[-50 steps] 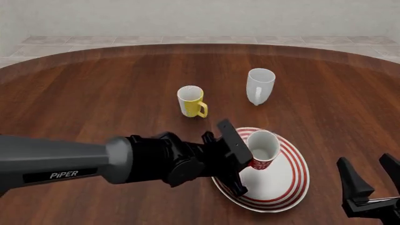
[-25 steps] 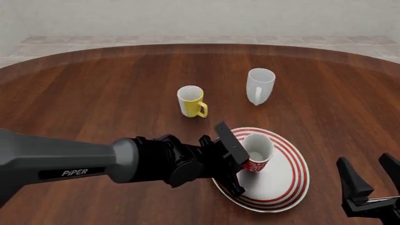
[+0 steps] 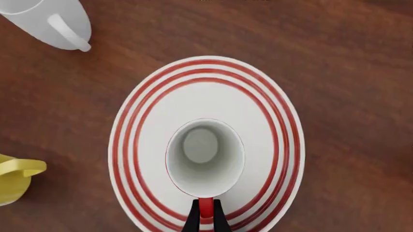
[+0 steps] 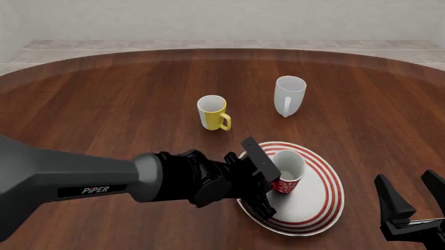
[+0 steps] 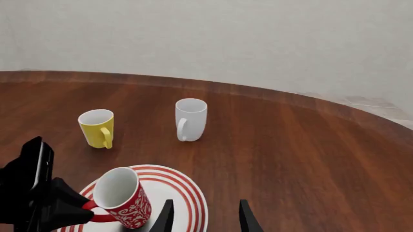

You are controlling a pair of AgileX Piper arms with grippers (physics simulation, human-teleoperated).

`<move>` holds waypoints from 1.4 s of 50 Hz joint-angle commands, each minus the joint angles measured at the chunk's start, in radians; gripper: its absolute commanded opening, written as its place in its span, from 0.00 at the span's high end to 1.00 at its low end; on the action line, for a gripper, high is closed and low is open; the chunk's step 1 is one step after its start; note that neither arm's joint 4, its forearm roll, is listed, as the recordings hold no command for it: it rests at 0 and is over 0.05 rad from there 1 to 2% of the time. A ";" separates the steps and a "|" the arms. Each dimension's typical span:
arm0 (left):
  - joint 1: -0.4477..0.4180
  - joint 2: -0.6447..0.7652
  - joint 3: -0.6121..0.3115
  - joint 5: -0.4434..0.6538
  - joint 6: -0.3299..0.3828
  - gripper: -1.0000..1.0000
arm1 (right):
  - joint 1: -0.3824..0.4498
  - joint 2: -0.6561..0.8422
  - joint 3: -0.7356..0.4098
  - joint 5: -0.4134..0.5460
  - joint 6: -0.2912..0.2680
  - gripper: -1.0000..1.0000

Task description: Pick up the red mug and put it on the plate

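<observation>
The red mug (image 4: 287, 177) with white markings is over the middle of the red-ringed white plate (image 4: 326, 202), tilted a little. My left gripper (image 4: 268, 183) is shut on its red handle. In the left wrist view I look down into the mug's white inside (image 3: 205, 154), with the handle pinched between the fingertips (image 3: 193, 221) and the plate (image 3: 132, 140) all around it. The right wrist view shows the mug (image 5: 127, 197) leaning on or just above the plate (image 5: 188, 193); I cannot tell whether it touches. My right gripper (image 4: 411, 207) stands open at the near right, holding nothing.
A yellow mug (image 4: 212, 112) and a plain white mug (image 4: 288, 96) stand upright on the wooden table (image 4: 104, 104) beyond the plate. The left arm (image 4: 76, 179) stretches across the near left of the table.
The left gripper has brought the red mug down a little lower over the plate's middle. The right gripper has not moved.
</observation>
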 commanded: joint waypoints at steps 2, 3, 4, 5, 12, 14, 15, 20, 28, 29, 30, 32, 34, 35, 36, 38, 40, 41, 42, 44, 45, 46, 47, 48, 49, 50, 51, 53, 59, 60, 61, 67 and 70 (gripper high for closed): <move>-0.009 0.011 -0.029 0.020 -0.020 1.00 | 0.002 0.000 0.000 0.000 0.002 0.00; -0.010 0.013 -0.030 0.021 -0.021 1.00 | 0.002 -0.001 0.000 0.001 0.001 0.00; -0.007 0.016 -0.034 0.021 -0.023 1.00 | 0.003 -0.002 0.000 0.001 0.000 0.00; -0.011 0.021 -0.038 0.024 -0.027 1.00 | 0.003 -0.004 0.000 0.003 -0.001 0.00; -0.015 0.028 -0.053 0.035 -0.053 1.00 | 0.005 0.003 0.000 -0.003 0.000 0.00; -0.007 0.030 -0.058 0.038 -0.057 1.00 | 0.006 0.006 0.000 -0.006 0.000 0.00; -0.012 0.029 -0.057 0.039 -0.056 1.00 | 0.005 0.008 0.000 -0.008 0.000 0.00; -0.029 0.034 -0.058 0.038 -0.067 1.00 | 0.007 0.010 0.000 -0.009 0.000 0.00; -0.021 0.050 -0.067 0.039 -0.069 1.00 | 0.003 0.013 0.000 -0.013 0.002 0.00; -0.024 0.048 -0.068 0.042 -0.072 1.00 | 0.003 0.010 0.000 -0.011 0.002 0.00; -0.025 0.048 -0.069 0.044 -0.069 1.00 | 0.003 0.009 0.000 -0.010 0.002 0.00; -0.027 0.050 -0.070 0.043 -0.063 1.00 | 0.002 0.014 0.000 -0.015 0.004 0.00; -0.023 0.052 -0.072 0.043 -0.069 1.00 | 0.003 0.022 0.000 -0.022 0.004 0.00; -0.038 0.048 -0.065 0.039 -0.049 1.00 | 0.002 0.024 0.000 -0.024 0.004 0.00; -0.022 0.050 -0.070 0.043 -0.056 1.00 | 0.003 0.024 0.000 -0.024 0.005 0.00; -0.029 0.045 -0.065 0.042 -0.037 1.00 | 0.003 0.023 0.000 -0.022 0.004 0.00; -0.038 0.049 -0.068 0.045 -0.047 1.00 | 0.002 0.023 0.000 -0.022 0.006 0.00; -0.015 0.052 -0.074 0.046 -0.044 1.00 | 0.004 0.024 0.000 -0.023 0.006 0.00; -0.024 0.053 -0.076 0.049 -0.053 1.00 | 0.003 0.024 0.000 -0.023 0.006 0.00; -0.015 0.057 -0.079 0.052 -0.051 1.00 | 0.002 0.025 0.000 -0.024 0.007 0.00; -0.029 0.054 -0.073 0.049 -0.051 1.00 | 0.002 0.025 0.000 -0.025 0.007 0.00; -0.019 0.056 -0.074 0.049 -0.038 1.00 | 0.002 0.026 0.000 -0.026 0.007 0.00; -0.025 0.053 -0.074 0.049 -0.044 1.00 | 0.002 0.024 0.000 -0.024 0.007 0.00; -0.013 0.055 -0.076 0.048 -0.028 1.00 | 0.002 0.020 0.000 -0.020 0.007 0.00; 0.002 0.057 -0.083 0.051 -0.038 1.00 | 0.002 0.018 0.000 -0.018 0.007 0.00; -0.023 0.051 -0.076 0.048 -0.040 1.00 | 0.003 0.017 0.000 -0.017 0.007 0.00; -0.009 0.056 -0.077 0.048 -0.024 1.00 | 0.003 0.016 0.000 -0.015 0.007 0.00; -0.024 0.052 -0.071 0.045 -0.011 0.00 | 0.003 0.014 0.000 -0.014 0.008 0.00; -0.007 0.041 -0.072 0.044 0.016 0.00 | 0.004 0.019 0.000 -0.017 0.008 0.00; -0.002 0.041 -0.076 0.047 0.008 0.00 | 0.005 0.019 0.000 -0.017 0.008 0.00; -0.014 0.038 -0.071 0.045 0.014 0.00 | 0.005 0.018 0.000 -0.017 0.008 0.00; 0.003 0.027 -0.072 0.044 0.027 0.00 | 0.005 0.015 0.000 -0.013 0.007 0.00; -0.001 0.025 -0.069 0.040 0.037 0.00 | 0.005 0.011 0.000 -0.009 0.008 0.00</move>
